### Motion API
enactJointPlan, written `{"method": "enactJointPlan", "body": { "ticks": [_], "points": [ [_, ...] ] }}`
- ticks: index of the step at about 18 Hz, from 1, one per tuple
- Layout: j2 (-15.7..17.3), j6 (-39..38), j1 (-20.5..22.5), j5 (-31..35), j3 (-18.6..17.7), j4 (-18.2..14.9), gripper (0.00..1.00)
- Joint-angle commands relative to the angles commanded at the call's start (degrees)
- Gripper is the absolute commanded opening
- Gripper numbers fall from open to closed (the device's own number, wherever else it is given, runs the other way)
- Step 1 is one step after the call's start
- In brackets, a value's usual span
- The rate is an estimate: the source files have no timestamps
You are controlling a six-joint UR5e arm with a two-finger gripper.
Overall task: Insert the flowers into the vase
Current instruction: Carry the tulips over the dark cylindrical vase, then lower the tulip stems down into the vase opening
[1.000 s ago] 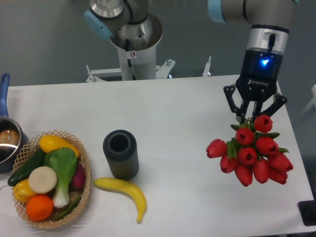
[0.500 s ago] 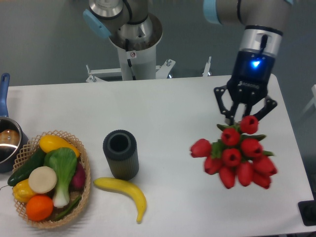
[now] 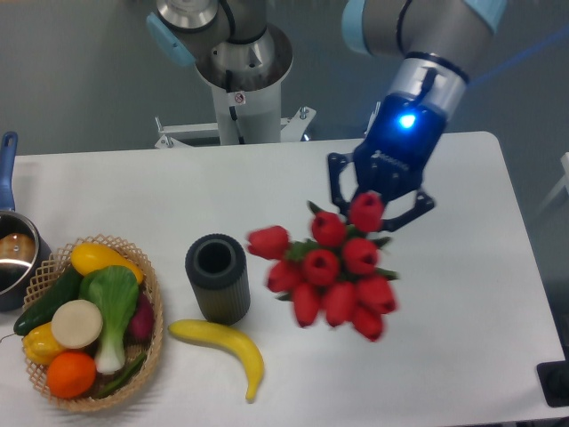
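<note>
Carrying the flowers (image 3: 331,271) clamped by their stems, the end effector (image 3: 377,203) is swinging left from the worktop's (image 3: 293,178) 3 o'clock side, now just right of the vase (image 3: 217,277); lifting above its mouth comes next.

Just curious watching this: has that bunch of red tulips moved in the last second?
Yes. The flowers, carried by the gripper, have travelled left toward the vase, which has stayed put.
</note>
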Motion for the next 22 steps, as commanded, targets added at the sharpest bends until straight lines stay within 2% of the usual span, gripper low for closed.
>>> {"method": "enactJointPlan", "body": {
  "ticks": [3, 6, 10, 12, 18, 22],
  "points": [
    [0.70, 3.96, -0.44, -6.69, -4.04, 0.00, 0.26],
    [0.62, 8.00, -0.53, -15.46, -6.16, 0.26, 0.26],
    [0.79, 8.89, -1.23, -21.73, -8.18, 0.26, 0.27],
    [0.70, 8.90, -1.76, -21.74, -8.80, 0.26, 0.27],
    [0.70, 8.89, -2.47, -23.67, -13.89, 0.26, 0.27],
    [0.44, 9.07, -2.46, -23.67, -14.42, 0.26, 0.27]
  ]
}}
